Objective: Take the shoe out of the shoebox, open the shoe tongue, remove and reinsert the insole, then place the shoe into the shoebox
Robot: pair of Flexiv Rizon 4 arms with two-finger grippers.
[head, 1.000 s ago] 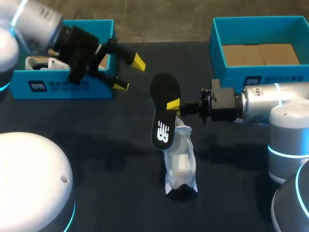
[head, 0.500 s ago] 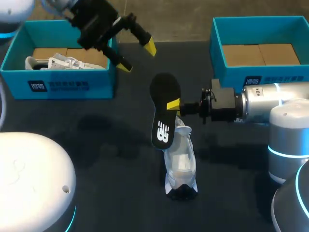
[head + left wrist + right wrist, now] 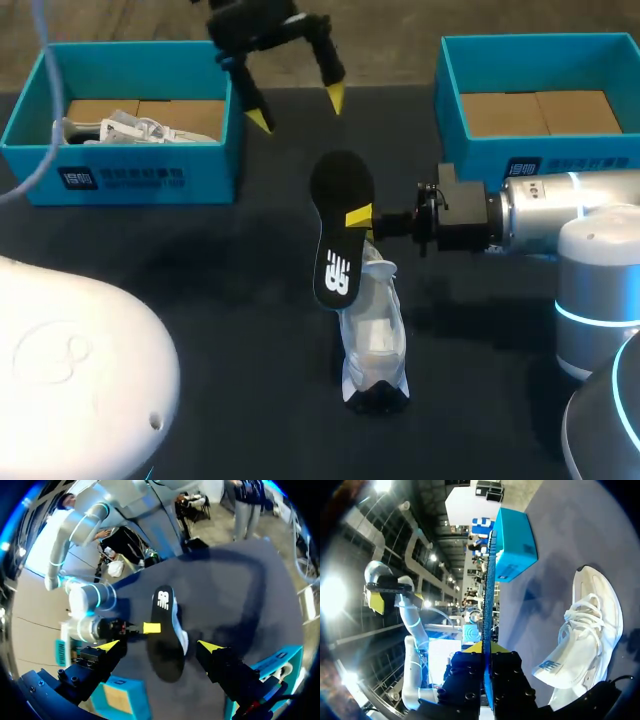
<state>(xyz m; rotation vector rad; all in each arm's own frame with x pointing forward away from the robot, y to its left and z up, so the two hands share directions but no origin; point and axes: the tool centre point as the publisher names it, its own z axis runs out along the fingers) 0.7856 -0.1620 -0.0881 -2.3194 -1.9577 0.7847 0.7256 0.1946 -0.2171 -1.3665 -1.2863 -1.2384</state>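
Note:
A black insole (image 3: 340,225) is held flat above the table's middle, my right gripper (image 3: 361,215) shut on its side. Under it a white shoe (image 3: 374,340) lies on the dark table. My left gripper (image 3: 298,108) hovers open and empty beyond the insole, near the table's far edge. In the left wrist view the left gripper (image 3: 159,646) looks down on the insole (image 3: 165,657), with the shoe (image 3: 182,636) partly hidden beneath. The right wrist view has the insole (image 3: 490,575) edge-on between the right gripper's (image 3: 487,649) shut fingers, the shoe (image 3: 587,630) beside it.
A blue shoebox (image 3: 138,180) at the far left holds another white shoe (image 3: 125,128). At the far right stands a second blue shoebox (image 3: 455,105), only its cardboard floor showing inside. Both arms' white bases fill the near corners.
My left arm has swung from over the left shoebox toward the far middle of the table, its gripper turning and staying open. The right arm, insole and shoe have not moved.

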